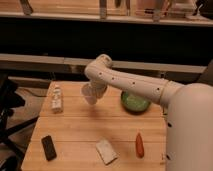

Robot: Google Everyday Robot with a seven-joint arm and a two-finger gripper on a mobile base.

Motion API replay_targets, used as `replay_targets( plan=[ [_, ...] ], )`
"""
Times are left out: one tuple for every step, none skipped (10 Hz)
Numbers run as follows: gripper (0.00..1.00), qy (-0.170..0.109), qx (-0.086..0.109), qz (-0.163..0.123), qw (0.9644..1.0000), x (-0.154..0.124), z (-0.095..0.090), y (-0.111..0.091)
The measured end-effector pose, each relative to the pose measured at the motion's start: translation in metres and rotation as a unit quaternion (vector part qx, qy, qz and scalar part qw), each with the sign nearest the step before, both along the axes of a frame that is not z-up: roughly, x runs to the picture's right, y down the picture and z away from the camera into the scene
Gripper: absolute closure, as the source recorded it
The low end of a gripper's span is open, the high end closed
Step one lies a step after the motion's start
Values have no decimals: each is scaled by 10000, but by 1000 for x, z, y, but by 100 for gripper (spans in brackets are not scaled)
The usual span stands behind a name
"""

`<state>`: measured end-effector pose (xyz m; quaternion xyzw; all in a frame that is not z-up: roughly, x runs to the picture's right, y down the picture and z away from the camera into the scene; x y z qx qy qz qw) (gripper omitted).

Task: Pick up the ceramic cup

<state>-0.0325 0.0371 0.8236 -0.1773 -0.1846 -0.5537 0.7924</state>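
- Worktop (80,135) of pale wooden planks fills the lower half of the frame; behind it run dark shelving and a lighter rail, with a black chair (7,117) cut off at the left edge.
- My white arm (135,85) sweeps from the right side to the centre, and my bulky white body fills the lower right corner.
- Green bowl (134,102) sits right of centre on the worktop, partly behind my arm; I cannot see anything in it.
- Ceramic cup (90,94), small and white, is at centre frame, lifted above the planks and tilted, right at my end effector (95,92).
- My end effector is pinching the ceramic cup.
- Small bottle (57,98) stands at centre left; a black object (48,147) lies lower left, a pale sponge-like block (106,151) lower centre, and an orange-red carrot-like item (139,144) to its right.
- Items on the top shelf are cut off and too blurred to name.
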Motion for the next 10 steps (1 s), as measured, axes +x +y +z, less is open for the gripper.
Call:
replay_targets(
  plan=[
    [99, -2, 7, -4, 10000, 0, 0, -1],
    [99, 3, 20, -6, 10000, 2, -2, -3],
    [99, 14, 24, -6, 10000, 3, -4, -6],
    [99, 16, 32, -4, 10000, 4, -7, -10],
    [99, 10, 30, -3, 10000, 4, -9, -12],
    [99, 10, 32, -8, 10000, 5, -10, -13],
    [99, 14, 47, -10, 10000, 6, -11, -15],
    [99, 13, 47, -10, 10000, 6, -12, -16],
    [99, 17, 55, -8, 10000, 7, -12, -18],
    [99, 22, 60, -3, 10000, 9, -13, -20]
  ],
)
